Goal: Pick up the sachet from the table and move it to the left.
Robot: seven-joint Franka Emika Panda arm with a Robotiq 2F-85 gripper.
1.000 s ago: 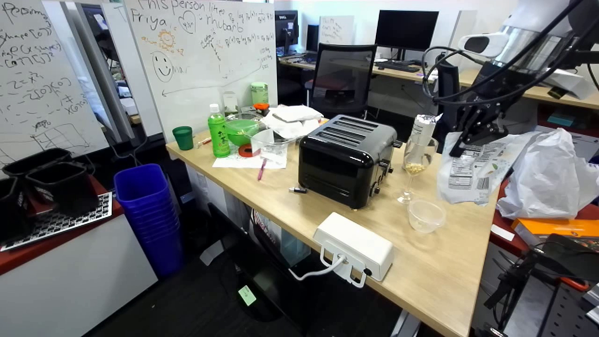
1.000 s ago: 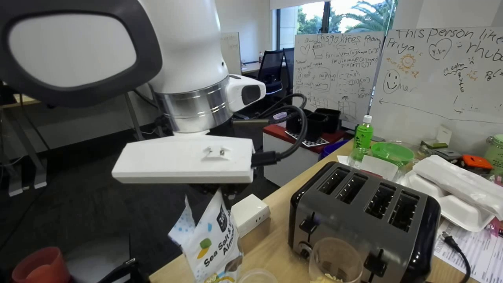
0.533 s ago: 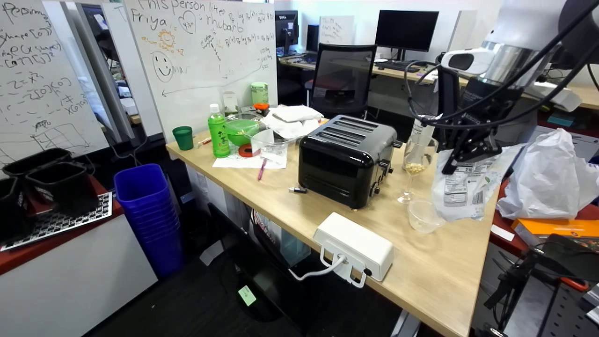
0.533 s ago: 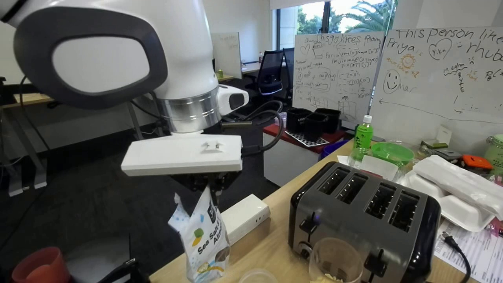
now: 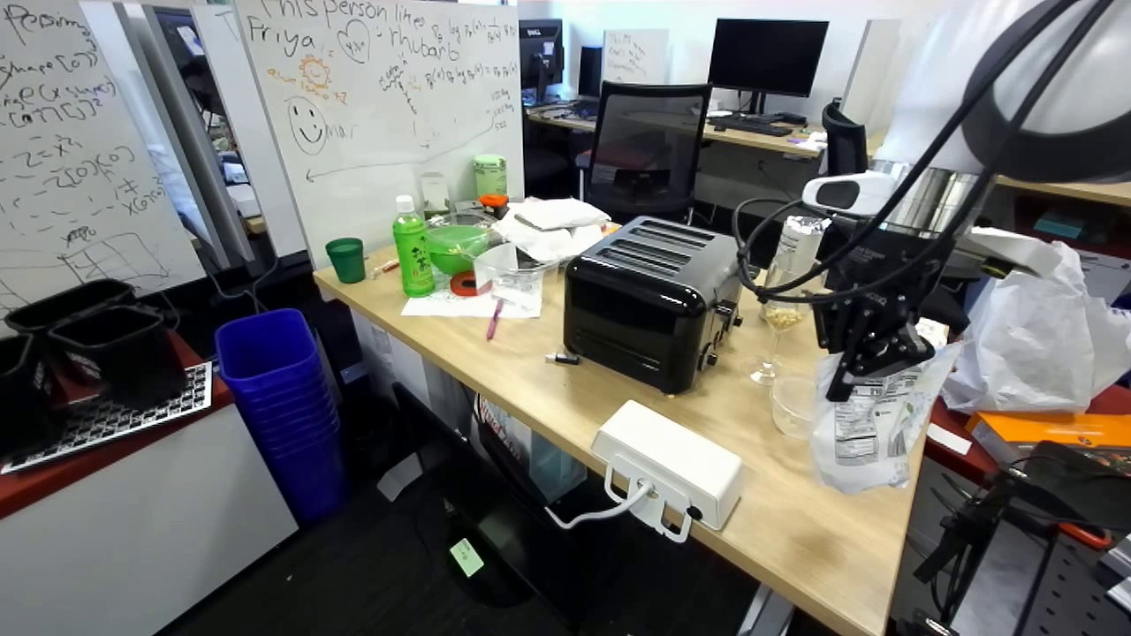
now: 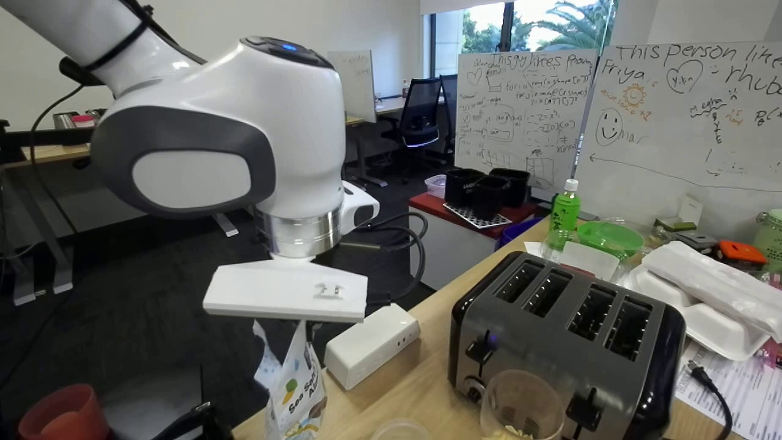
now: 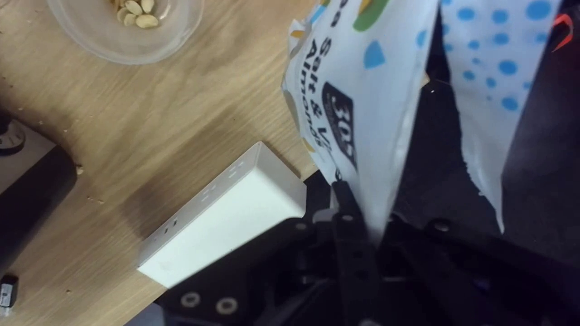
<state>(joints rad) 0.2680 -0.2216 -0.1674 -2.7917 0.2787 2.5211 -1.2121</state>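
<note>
Lower and nearer than a second ago, the sachet [image 5: 855, 455] is held roughly upright at the near right of the tabletop [image 5: 786, 530] in an exterior view; whether its bottom touches, I cannot tell. The claw [image 5: 839, 389] is clamped on one side of its top, the other, blue-dotted side standing free. Just left sits a clear plastic cup [image 5: 789, 415] with pale pieces [image 7: 146, 21] in it. Farther off stands a stemmed glass [image 5: 778, 325], and left of that a black toaster [image 5: 636, 309]. Along the near edge lies a white socket box [image 5: 667, 452]; a puffy white bag [image 5: 1043, 344] rests off the tabletop, to the right.
</note>
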